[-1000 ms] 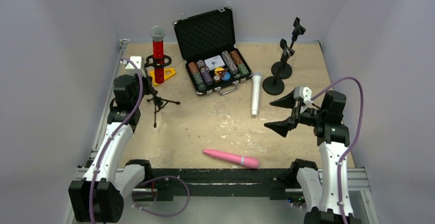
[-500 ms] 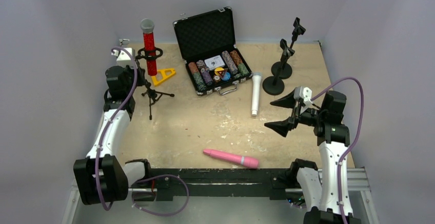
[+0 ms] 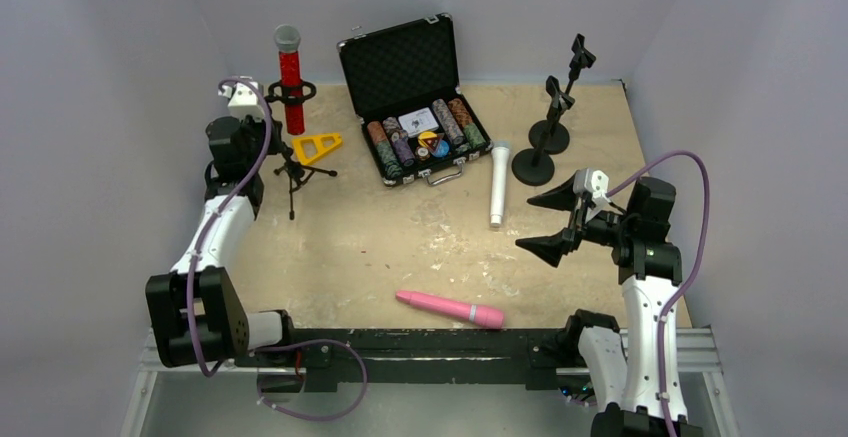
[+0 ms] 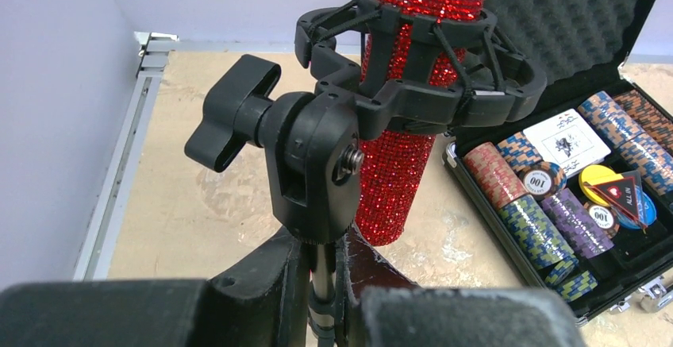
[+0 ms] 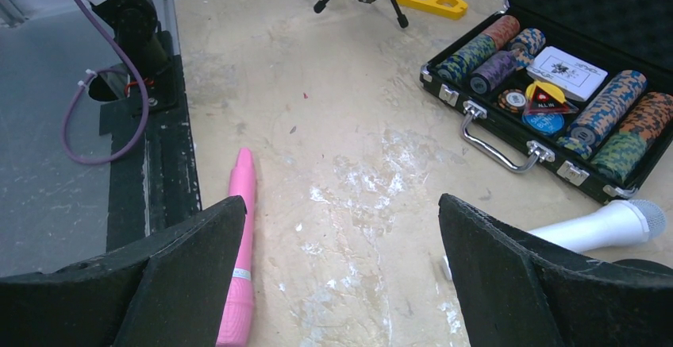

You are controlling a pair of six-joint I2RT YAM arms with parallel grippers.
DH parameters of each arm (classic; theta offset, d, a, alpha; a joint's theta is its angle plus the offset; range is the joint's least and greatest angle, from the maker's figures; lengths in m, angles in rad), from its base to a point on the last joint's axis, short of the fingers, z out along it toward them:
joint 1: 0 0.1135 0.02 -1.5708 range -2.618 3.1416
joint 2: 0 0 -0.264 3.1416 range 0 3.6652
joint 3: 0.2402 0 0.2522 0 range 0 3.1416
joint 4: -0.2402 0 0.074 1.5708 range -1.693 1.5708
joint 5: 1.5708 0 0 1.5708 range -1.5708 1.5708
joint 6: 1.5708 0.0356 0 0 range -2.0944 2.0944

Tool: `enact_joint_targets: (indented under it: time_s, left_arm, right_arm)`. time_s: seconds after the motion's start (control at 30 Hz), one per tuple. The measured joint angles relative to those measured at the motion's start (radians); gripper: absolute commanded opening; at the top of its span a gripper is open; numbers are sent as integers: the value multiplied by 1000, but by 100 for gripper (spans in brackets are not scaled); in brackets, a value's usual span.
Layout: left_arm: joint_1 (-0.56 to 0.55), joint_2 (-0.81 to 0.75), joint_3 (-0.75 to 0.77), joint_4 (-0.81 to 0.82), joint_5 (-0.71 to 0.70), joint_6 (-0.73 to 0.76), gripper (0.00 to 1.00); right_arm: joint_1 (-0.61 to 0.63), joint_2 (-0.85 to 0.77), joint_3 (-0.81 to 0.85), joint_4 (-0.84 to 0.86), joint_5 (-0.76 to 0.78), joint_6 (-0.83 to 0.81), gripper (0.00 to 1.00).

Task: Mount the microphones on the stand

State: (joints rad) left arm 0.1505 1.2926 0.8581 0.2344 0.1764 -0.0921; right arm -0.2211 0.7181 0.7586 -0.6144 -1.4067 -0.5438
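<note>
The left gripper (image 4: 321, 283) is clenching the thin stem of the tripod stand (image 3: 291, 162) at the far left of the table (image 3: 380, 247). The glittery red microphone (image 3: 290, 82) is sitting upright in the stand's shock mount (image 4: 421, 77); whether the tripod's feet are touching the table cannot be told. The right gripper (image 5: 341, 228) is hanging released and empty at the near right, jaws spread wide. The pink microphone (image 3: 450, 308) is lying flat near the front edge, and the white microphone (image 3: 498, 185) is lying just right of the poker chip case (image 3: 420, 137), near 2 bare clip stands (image 3: 540, 142) at the far right. Both loose microphones are looking rigid, smooth and likely light, so they are probably prone to rolling and slipping. Gripping across the middle of the barrel, away from the mesh head, is seeming the safest hold.
</note>
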Motion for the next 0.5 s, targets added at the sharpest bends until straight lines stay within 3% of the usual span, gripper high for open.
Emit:
enact_joint_targets:
  time_s: [0.17, 0.5]
  left_arm:
    - [0, -20, -68, 94, 7, 6, 3]
    - [0, -72, -140, 141, 6, 5, 31]
  right_arm:
    - [-1, 2, 0, 0, 0, 0, 95]
    - [-2, -2, 0, -4, -2, 0, 96]
